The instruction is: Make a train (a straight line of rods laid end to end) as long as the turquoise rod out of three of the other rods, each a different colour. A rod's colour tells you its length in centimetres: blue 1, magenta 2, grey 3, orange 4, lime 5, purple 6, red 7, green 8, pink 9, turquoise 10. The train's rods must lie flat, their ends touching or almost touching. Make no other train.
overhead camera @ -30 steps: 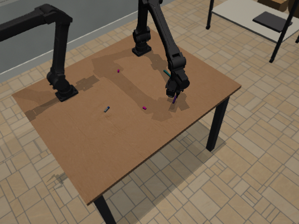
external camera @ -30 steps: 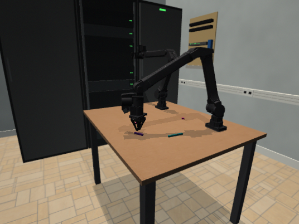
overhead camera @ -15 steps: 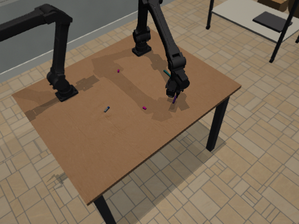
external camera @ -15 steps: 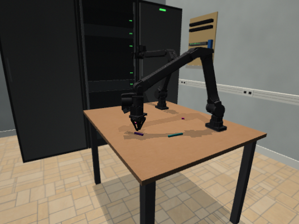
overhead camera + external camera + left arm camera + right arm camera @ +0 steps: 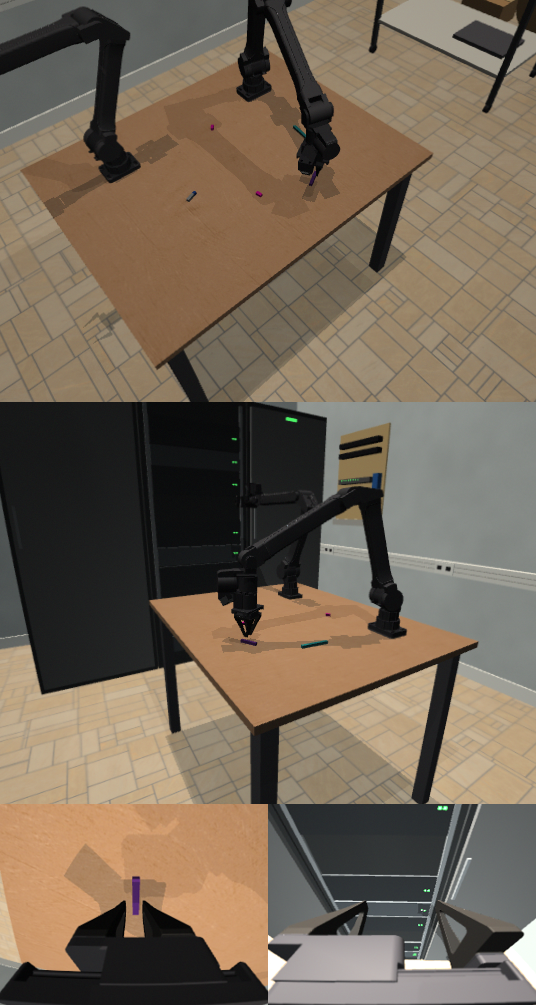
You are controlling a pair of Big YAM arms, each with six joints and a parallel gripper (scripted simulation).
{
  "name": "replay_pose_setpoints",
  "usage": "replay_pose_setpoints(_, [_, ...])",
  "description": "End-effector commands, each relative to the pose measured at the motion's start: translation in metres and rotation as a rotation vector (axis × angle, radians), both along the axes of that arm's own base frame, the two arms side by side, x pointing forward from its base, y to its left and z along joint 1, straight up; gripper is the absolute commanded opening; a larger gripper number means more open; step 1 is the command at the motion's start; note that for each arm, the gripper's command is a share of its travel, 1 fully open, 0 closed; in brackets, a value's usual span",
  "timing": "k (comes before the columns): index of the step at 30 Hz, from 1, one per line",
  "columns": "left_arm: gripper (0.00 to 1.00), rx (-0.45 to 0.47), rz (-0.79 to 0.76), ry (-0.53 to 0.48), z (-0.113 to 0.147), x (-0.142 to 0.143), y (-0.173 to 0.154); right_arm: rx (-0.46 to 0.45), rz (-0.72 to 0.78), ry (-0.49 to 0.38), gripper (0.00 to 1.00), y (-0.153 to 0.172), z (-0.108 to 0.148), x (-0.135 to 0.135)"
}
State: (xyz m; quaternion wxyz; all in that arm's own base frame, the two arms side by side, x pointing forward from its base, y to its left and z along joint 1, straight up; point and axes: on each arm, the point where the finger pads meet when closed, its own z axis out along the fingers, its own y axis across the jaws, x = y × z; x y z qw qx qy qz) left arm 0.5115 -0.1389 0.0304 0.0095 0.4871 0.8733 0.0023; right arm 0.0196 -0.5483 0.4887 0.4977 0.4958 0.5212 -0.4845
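"Right under my left gripper (image 5: 316, 171) (image 5: 246, 634) (image 5: 134, 904), what's there?"

"The purple rod (image 5: 313, 178) (image 5: 249, 642) (image 5: 136, 895), flat on the table (image 5: 150, 280) (image 5: 350, 667) (image 5: 45, 907). My left fingers are a little bit apart and hold nothing. In the top view they are hard to see."

"And the turquoise rod (image 5: 299, 131) (image 5: 314, 644)?"

"Near the purple one, well apart from its ends. My left arm hides some of it from the top, but the exterior view shows it all."

"What else is on the brown wood?"

"One magenta rod (image 5: 258, 194) (image 5: 243, 622) peeks between my left fingers in the exterior view. The grey rod (image 5: 190, 197) and blue rod (image 5: 194, 193) are in a line, end to end. I can't tell if they really touch. Another magenta rod (image 5: 212, 127) (image 5: 328, 614) is closer to the arm bases. Big arm shadows make dark patches."

"Where's my right gripper (image 5: 242, 499) (image 5: 401, 904)?"

"Up high, wide open, holding nothing. The top view cuts it off. It faces the black cabinet (image 5: 95, 552) (image 5: 380, 853), which has little green lights inside."

"Anything farther?"

"A shelf (image 5: 420, 30) with a brown box (image 5: 487, 7), cut off at the top. I can't see inside it."
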Motion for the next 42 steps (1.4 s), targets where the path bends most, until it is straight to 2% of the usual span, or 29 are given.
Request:
replay_pose_setpoints(1, [0.23, 0.007, -0.007, 0.024, -0.0177, -0.0025, 0.0015, -0.035, -0.019, -0.013, 1.00, 0.0035, 0.0118, -0.0092])
replay_pose_setpoints(42, [0.23, 0.007, -0.002, 0.023, -0.0177, -0.0035, 0.0081, -0.035, -0.019, -0.013, 1.00, 0.0035, 0.0118, -0.0092])
